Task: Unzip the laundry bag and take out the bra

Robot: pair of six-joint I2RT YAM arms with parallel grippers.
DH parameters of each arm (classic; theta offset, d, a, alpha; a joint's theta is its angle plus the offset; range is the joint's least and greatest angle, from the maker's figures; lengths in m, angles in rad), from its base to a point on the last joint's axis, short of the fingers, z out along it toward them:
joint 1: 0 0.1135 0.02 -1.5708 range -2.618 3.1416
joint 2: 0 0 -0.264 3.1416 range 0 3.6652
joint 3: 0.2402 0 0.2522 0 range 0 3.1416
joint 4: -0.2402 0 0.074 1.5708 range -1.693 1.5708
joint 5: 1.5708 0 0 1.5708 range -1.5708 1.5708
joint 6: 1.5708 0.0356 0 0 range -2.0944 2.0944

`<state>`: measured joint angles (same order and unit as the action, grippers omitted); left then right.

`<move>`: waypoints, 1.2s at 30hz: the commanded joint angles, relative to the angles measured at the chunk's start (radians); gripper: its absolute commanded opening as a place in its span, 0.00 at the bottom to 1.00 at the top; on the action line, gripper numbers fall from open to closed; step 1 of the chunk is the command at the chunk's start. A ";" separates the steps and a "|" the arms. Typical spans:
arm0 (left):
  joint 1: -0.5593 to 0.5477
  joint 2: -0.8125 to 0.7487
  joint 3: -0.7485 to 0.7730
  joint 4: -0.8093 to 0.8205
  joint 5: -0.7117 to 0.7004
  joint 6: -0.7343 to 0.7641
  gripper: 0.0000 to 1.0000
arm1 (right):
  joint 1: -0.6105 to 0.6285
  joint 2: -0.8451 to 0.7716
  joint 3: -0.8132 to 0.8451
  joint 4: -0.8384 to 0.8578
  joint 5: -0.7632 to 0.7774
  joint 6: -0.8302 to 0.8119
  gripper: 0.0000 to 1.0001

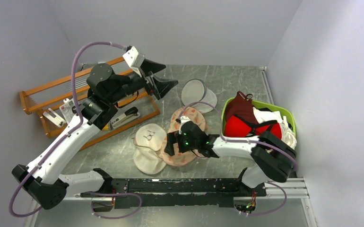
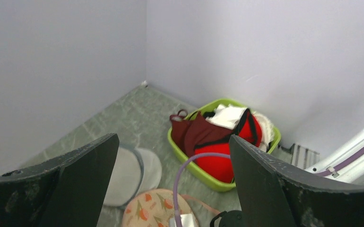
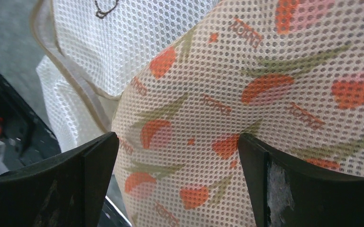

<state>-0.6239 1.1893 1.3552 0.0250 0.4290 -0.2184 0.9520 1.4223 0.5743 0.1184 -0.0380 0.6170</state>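
Hovering my right gripper (image 3: 177,153), jaws spread wide, close over the laundry bag (image 3: 284,85), whose zipper pull I cannot see and should locate before pinching.

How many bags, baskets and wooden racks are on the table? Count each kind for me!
Bags: 3 (printed laundry bag, cream mesh bag, round white pouch)
green basket: 1
wooden rack: 1
Total: 5
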 commanded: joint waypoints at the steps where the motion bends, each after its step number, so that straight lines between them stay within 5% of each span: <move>1: 0.005 -0.088 -0.118 0.010 -0.094 0.093 0.98 | 0.024 0.149 0.092 0.234 -0.123 0.019 1.00; 9: -0.003 -0.216 -0.216 0.049 -0.253 0.174 0.98 | 0.022 0.162 0.206 0.283 -0.126 -0.019 1.00; 18: -0.005 -0.199 -0.223 0.046 -0.378 0.144 0.98 | -0.044 -0.232 0.104 0.035 0.305 -0.109 1.00; 30: -0.105 0.141 -0.037 -0.185 -0.391 0.075 0.98 | -0.181 -0.754 -0.040 -0.198 0.597 -0.106 1.00; 36: -0.283 0.395 0.068 -0.348 -0.671 0.093 0.98 | -0.185 -0.914 -0.046 -0.277 0.691 -0.122 1.00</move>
<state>-0.8093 1.4593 1.3537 -0.1696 -0.0360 -0.1284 0.7731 0.5789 0.5339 -0.0814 0.5430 0.5129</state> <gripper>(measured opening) 0.984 0.996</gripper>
